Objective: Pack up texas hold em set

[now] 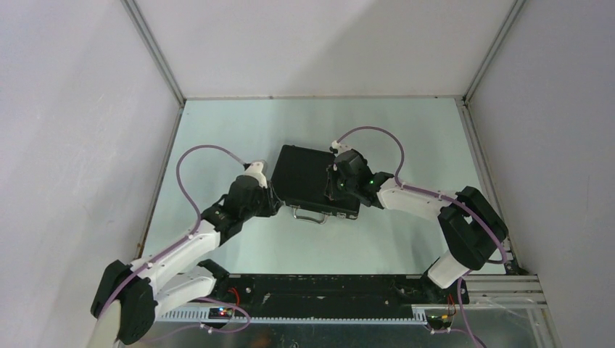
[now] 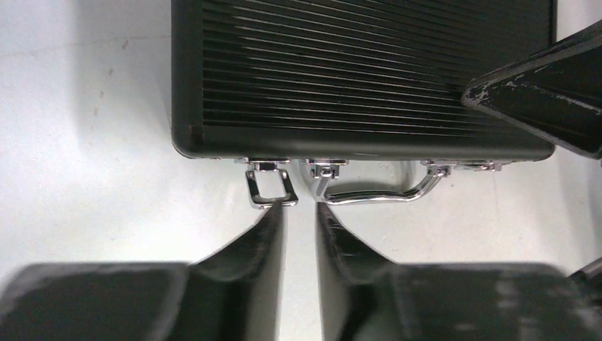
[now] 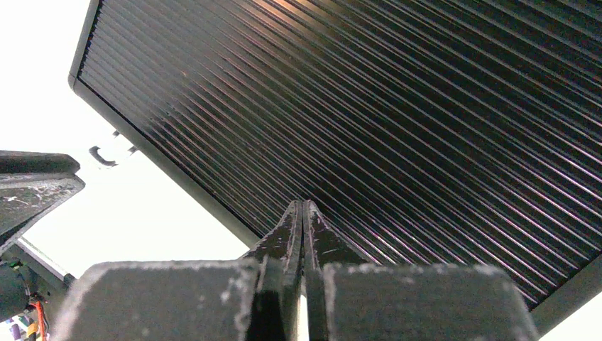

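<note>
The black ribbed briefcase [image 1: 304, 177] of the texas hold em set lies closed and flat on the table, its silver handle [image 1: 310, 215] facing the arms. In the left wrist view my left gripper [image 2: 298, 207] stands at the case's front edge. Its jaws are a narrow gap apart with nothing between them, and the left tip touches the flipped-out silver latch loop [image 2: 270, 188] beside the handle [image 2: 376, 193]. My right gripper [image 3: 304, 206] is shut and empty, its tip down on the ribbed lid [image 3: 390, 106] near the right side. Chips, cards, dice and the disc are out of view.
The pale green table [image 1: 239, 138] is walled by white panels on three sides. A black rail with cable trays [image 1: 326, 301] runs along the near edge. A second silver latch [image 2: 468, 167] sits right of the handle. The right gripper's finger [image 2: 546, 92] rests on the lid, inside its edges.
</note>
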Robot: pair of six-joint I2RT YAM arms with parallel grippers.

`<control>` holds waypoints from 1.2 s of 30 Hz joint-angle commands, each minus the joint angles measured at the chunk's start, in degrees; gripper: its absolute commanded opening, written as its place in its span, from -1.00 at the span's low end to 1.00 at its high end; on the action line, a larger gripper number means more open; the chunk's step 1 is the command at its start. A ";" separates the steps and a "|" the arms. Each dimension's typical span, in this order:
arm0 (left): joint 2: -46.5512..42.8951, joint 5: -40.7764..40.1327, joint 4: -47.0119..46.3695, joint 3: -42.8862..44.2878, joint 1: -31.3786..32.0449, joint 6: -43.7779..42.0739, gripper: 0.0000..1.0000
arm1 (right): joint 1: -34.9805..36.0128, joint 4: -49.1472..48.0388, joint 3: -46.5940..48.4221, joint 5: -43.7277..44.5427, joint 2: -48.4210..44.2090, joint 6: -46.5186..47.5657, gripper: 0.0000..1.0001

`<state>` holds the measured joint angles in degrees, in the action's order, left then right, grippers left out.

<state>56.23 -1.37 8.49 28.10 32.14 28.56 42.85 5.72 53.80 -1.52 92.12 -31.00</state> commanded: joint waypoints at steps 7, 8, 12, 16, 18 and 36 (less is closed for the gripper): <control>5.84 -1.69 -1.14 3.15 0.21 0.39 -1.00 | 0.77 8.60 -3.12 -0.23 2.73 0.66 -1.00; 8.09 -1.73 -1.61 2.59 0.25 0.68 -1.00 | 0.88 8.50 -3.09 -0.28 2.72 0.63 -1.00; 11.74 -1.01 -4.08 0.40 0.27 2.43 -1.00 | 1.16 8.66 -3.09 -0.29 2.67 0.58 -1.00; 12.69 -2.45 -8.79 -3.50 0.29 4.23 -1.00 | 1.16 8.59 -3.10 0.01 2.69 0.68 -1.00; 14.34 -4.02 -11.19 -4.55 0.29 4.60 -1.00 | 1.04 8.27 -3.09 -0.12 2.72 0.68 -1.00; -0.36 -6.36 -4.92 -6.05 1.03 8.31 -1.00 | 1.34 8.97 -3.15 0.46 0.70 0.88 -1.00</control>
<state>61.89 -6.50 -0.45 20.86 32.40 35.22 43.24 5.13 53.47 -1.10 91.92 -31.00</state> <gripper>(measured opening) 0.002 0.005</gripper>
